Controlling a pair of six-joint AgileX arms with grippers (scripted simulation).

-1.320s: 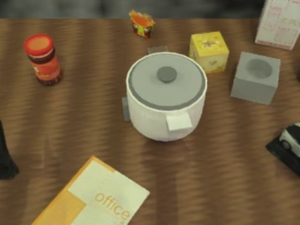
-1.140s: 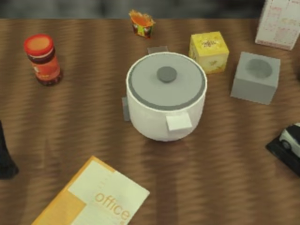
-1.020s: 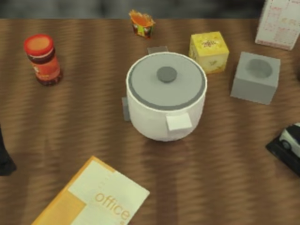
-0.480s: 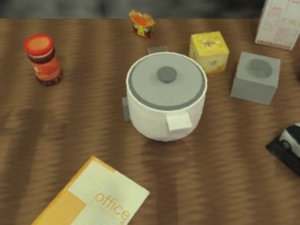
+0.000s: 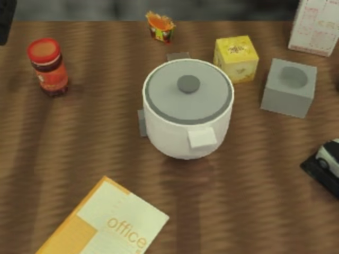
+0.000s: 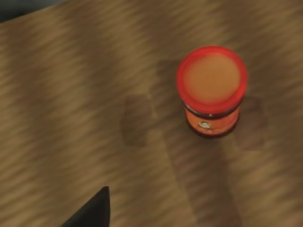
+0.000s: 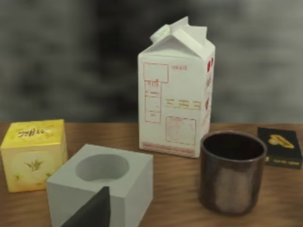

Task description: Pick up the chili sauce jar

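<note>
The chili sauce jar (image 5: 47, 66) stands upright near the table's far left, with a red-orange lid and a red label. The left wrist view looks down on the chili sauce jar (image 6: 211, 90), alone on bare wood. My left gripper (image 5: 4, 18) shows as a dark shape at the far left corner, above and behind the jar, not touching it. One dark finger (image 6: 93, 213) shows in the wrist view with nothing beside it; the jaws stand open. My right gripper (image 5: 327, 161) is parked at the right edge, its finger (image 7: 92, 213) in front of the grey block.
A white pot (image 5: 188, 106) with a grey lid fills the middle. Behind it are a crinkled snack packet (image 5: 160, 26) and a yellow box (image 5: 236, 57). A grey block (image 5: 290, 87), milk carton (image 5: 315, 26) and brown cup (image 7: 232, 170) stand at right. An office book (image 5: 106, 222) lies at front left.
The left arm left its spot at the left edge, went out of the top view, and now shows at the far left corner by the jar. Jar and right arm unmoved.
</note>
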